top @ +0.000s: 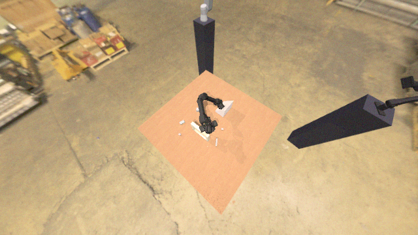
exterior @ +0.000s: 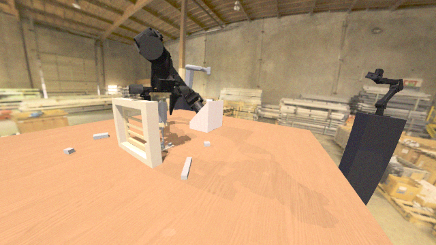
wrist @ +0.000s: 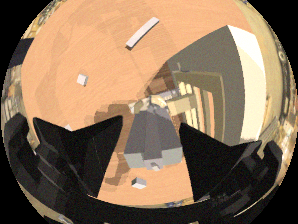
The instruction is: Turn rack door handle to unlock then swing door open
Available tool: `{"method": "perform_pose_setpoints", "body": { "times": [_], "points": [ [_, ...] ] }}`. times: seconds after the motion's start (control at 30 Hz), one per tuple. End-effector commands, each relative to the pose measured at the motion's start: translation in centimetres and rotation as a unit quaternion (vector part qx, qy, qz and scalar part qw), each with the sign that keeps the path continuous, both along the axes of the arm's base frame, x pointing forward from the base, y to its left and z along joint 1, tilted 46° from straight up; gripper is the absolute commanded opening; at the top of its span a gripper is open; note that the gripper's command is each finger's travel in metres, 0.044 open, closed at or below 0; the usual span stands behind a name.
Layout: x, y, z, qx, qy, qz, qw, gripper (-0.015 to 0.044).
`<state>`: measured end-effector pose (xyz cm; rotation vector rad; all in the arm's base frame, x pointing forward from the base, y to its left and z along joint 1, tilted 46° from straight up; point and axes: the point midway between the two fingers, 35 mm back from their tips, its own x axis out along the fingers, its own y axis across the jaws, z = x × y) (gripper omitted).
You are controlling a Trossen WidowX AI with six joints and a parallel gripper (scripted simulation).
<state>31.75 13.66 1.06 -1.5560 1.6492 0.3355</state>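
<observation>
The cream rack frame [top: 198,132] [exterior: 150,133] [wrist: 252,65] stands upright on the table [top: 222,183] [exterior: 238,190] [wrist: 55,55]. The slatted door [exterior: 135,128] [wrist: 220,100] shows through it and looks roughly in line with the frame; a small opening angle cannot be told. The upright grey handle [exterior: 163,113] [wrist: 152,135] stands on the side facing the arm. My gripper [exterior: 163,106] [wrist: 152,123] is open, its two black fingers pointing down on either side of the handle. Table shows between the left finger and the handle in the wrist view; the right finger is closer. Contact there is unclear.
A white wedge [top: 225,109] [exterior: 214,116] stands by the arm's base. A long pale bar [top: 216,141] [exterior: 187,167] [wrist: 142,33] and a small cube [top: 222,129] [exterior: 206,143] [wrist: 82,79] lie near the frame. Two more blocks [exterior: 101,136] [exterior: 69,150] lie on its other side.
</observation>
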Motion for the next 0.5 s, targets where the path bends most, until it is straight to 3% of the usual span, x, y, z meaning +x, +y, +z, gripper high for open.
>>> {"method": "perform_pose_setpoints", "body": {
  "times": [0.0,0.47],
  "points": [
    [0.00,-0.04,0.04,0.009,-0.072,-0.071,0.995,0.0280],
    [0.00,-0.05,0.04,0.045,-0.305,-0.305,0.901,0.0280]
  ]
}}
